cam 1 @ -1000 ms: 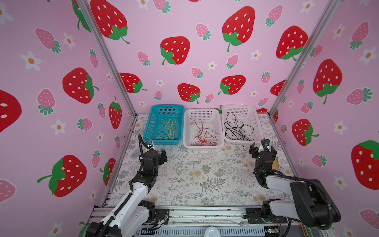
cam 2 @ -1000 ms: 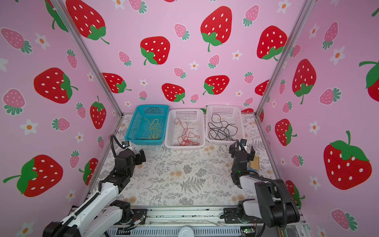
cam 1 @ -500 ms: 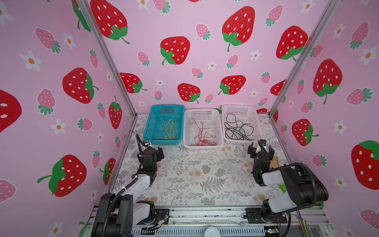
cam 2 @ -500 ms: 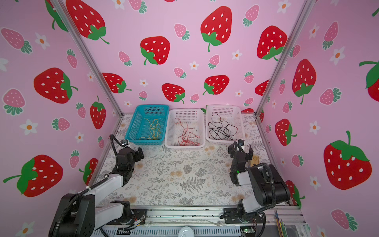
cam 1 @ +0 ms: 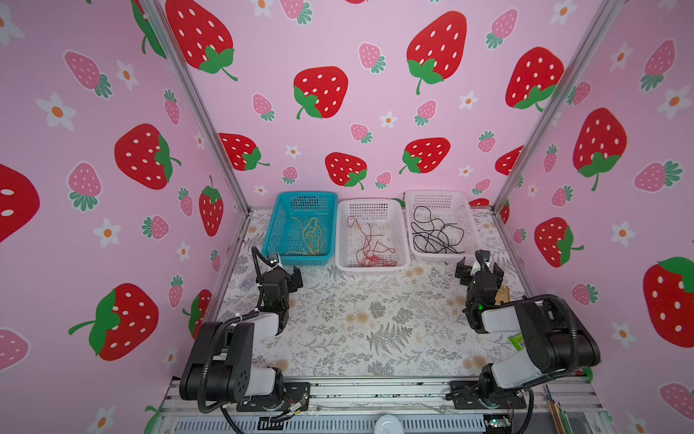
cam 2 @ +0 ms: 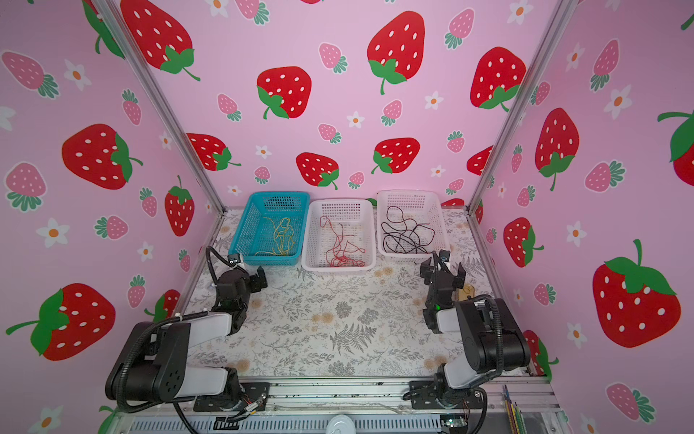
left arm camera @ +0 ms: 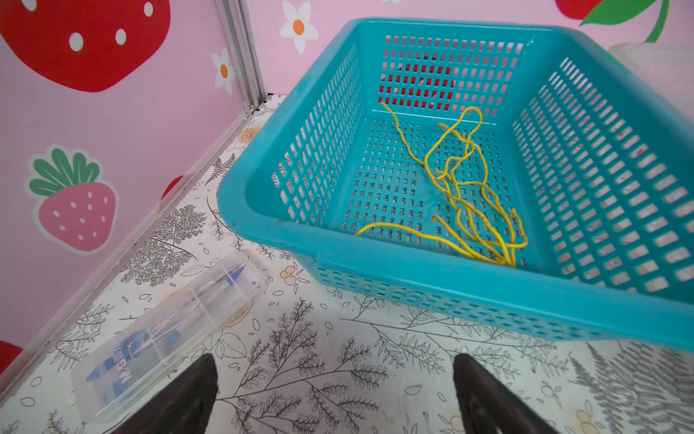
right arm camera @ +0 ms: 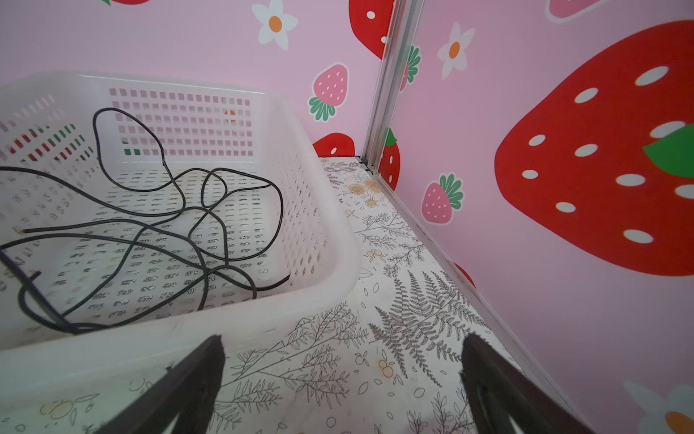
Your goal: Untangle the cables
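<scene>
The cables lie apart in three baskets at the back, seen in both top views. A yellow cable (cam 1: 310,236) (left arm camera: 456,188) sits in the teal basket (cam 1: 306,194) (left arm camera: 413,270). A red cable (cam 1: 370,248) fills the middle white basket (cam 1: 370,201). A black cable (cam 1: 435,235) (right arm camera: 176,221) loops in the right white basket (cam 1: 435,192) (right arm camera: 323,210). My left gripper (cam 1: 287,272) (left arm camera: 336,383) hovers open and empty just before the teal basket. My right gripper (cam 1: 480,268) (right arm camera: 341,379) stands open and empty beside the right basket's front corner.
A clear plastic case (left arm camera: 169,327) (cam 1: 246,285) lies by the left wall next to my left gripper. A tan tag (cam 1: 501,295) rests near the right wall behind my right wrist. Pink walls and metal corner posts (right arm camera: 379,94) close in three sides. The floral mat (cam 1: 375,319) spreads between the arms.
Both arms have folded, their elbows drawing back toward the front rail, while the grippers stay near the same spots and remain open. The yellow and red cables have not moved; the black one has shifted slightly.
</scene>
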`<action>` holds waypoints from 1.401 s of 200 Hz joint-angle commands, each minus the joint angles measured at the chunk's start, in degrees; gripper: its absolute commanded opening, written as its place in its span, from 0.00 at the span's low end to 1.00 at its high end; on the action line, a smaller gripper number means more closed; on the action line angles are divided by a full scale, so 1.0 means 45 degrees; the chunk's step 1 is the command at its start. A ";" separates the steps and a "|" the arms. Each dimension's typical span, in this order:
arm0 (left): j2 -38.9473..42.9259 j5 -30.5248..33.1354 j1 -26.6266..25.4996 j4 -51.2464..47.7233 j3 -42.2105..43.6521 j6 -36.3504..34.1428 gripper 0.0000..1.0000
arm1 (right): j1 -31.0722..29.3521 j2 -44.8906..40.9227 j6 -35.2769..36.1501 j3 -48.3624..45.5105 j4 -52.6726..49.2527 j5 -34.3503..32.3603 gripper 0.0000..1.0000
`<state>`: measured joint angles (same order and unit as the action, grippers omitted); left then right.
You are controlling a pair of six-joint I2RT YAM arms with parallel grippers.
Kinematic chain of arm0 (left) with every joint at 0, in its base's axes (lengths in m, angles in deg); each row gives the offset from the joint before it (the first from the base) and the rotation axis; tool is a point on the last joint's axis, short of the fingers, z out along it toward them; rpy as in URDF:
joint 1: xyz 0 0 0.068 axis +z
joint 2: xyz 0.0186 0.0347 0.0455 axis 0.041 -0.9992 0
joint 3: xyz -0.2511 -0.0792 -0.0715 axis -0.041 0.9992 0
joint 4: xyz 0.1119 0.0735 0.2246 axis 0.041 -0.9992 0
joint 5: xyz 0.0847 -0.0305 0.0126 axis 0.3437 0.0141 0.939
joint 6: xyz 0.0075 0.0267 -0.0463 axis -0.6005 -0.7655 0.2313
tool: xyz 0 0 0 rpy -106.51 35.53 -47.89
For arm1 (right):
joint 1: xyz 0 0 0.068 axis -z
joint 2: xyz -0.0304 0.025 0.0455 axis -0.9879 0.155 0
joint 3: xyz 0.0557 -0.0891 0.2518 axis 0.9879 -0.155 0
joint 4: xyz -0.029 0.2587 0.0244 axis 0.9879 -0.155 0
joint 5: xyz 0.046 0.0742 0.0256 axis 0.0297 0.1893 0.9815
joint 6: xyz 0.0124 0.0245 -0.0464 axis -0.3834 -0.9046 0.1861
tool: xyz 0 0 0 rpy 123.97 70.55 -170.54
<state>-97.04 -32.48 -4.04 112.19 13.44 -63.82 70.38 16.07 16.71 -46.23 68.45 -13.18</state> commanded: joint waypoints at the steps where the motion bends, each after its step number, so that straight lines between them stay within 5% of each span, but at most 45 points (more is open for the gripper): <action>1: -0.0672 -0.0345 0.0073 0.1550 -0.0131 -0.0081 0.99 | 0.0092 0.0121 -0.0158 0.0214 -0.0084 0.0267 0.99; 22: -0.1375 -0.0237 0.0066 0.2124 -0.0172 -0.0061 0.99 | 0.0148 0.0072 -0.0005 -0.0422 0.0933 0.1092 0.99; 37: -0.1457 -0.0270 0.0072 0.1301 -0.0663 -0.0021 0.99 | 0.0041 0.0788 0.0426 -0.1355 0.3732 0.1071 0.99; 50: -0.1615 -0.0209 0.0089 0.0759 -0.1045 -0.0040 0.99 | -0.0014 0.0310 0.0203 -0.0871 0.1838 0.1051 0.99; 280: -0.1607 -0.0228 0.0026 0.0612 -0.1086 -0.0089 0.99 | 0.0103 0.0420 0.0188 -0.0924 0.2165 0.1074 0.99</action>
<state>-104.19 -33.42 -3.89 114.66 9.86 -63.78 70.49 18.23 17.36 -50.51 76.15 -8.40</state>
